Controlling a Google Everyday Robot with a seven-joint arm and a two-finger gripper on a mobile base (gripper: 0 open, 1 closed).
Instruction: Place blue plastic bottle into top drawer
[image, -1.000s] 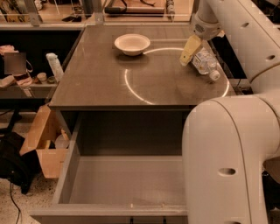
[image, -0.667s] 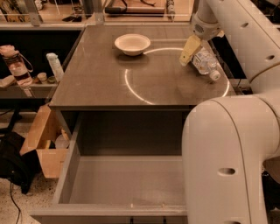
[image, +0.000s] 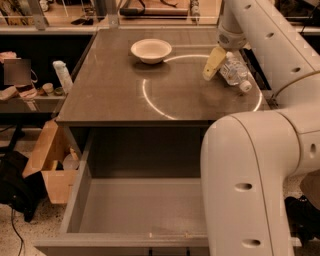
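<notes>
Camera view: top drawer (image: 140, 212) hangs open near us, white bowl (image: 151, 50) sits far on the table (image: 107, 97), and far right the gripper (image: 215, 65) is down just beside the blue plastic bottle (image: 234, 73), which lies sideways. Can't tell its grip state.

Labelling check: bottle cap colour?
White cap, camera view; blue plastic bottle lies beside the claw on the table.

The blue plastic bottle (image: 234, 71) lies at 3 o'clock on the tabletop (image: 110, 90), cap toward 5 o'clock, end effector (image: 219, 66) beside it; grey top drawer (image: 140, 210) open at 6 o'clock.
</notes>
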